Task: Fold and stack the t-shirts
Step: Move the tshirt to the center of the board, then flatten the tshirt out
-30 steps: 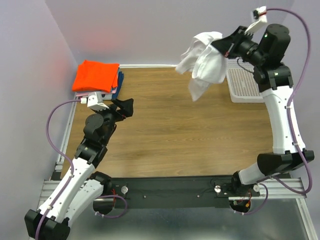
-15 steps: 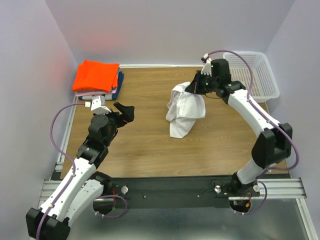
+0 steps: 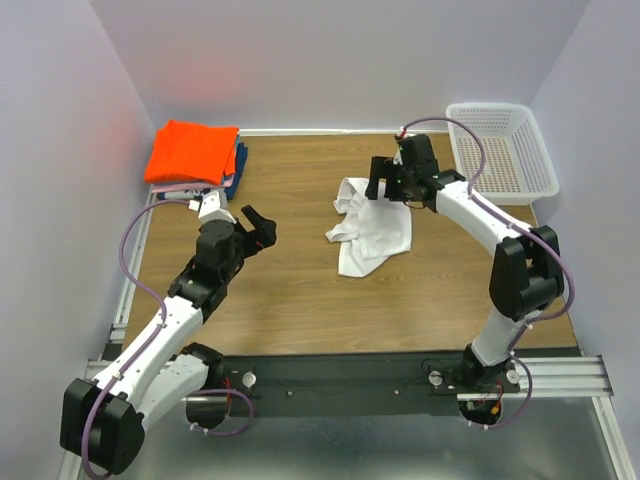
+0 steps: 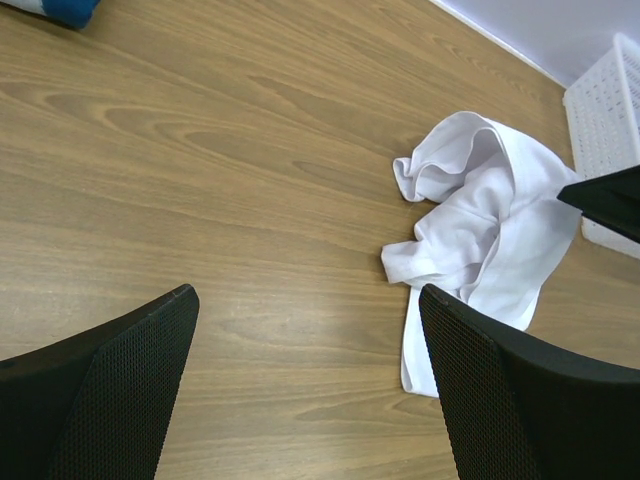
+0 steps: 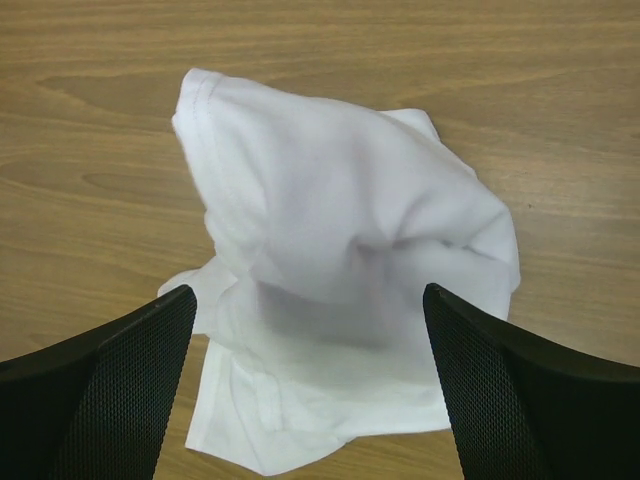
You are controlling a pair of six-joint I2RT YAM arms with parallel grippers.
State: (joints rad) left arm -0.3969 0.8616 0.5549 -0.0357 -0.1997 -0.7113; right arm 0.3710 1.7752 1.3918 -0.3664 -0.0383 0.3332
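Observation:
A crumpled white t-shirt [image 3: 372, 228] lies in a loose heap on the wooden table, right of centre. My right gripper [image 3: 388, 190] hovers just over its far edge, open, with the cloth [image 5: 340, 250] below the gap between its jaws [image 5: 308, 290] and not held. Left of the shirt, my left gripper [image 3: 258, 228] is open and empty above bare wood [image 4: 308, 292]; the white shirt [image 4: 480, 230] is ahead of it to the right. At the far left corner a folded orange t-shirt [image 3: 192, 150] rests on a dark blue one [image 3: 237, 168].
A white mesh basket [image 3: 490, 107] stands at the far right corner, its edge also showing in the left wrist view [image 4: 605, 120]. Walls close the table on the left, back and right. A metal rail [image 3: 135, 270] runs along the left edge.
The right arm lowered the white shirt almost straight down to the table, then opened and let it go; the shirt settled into a heap. The left arm lowered slightly.

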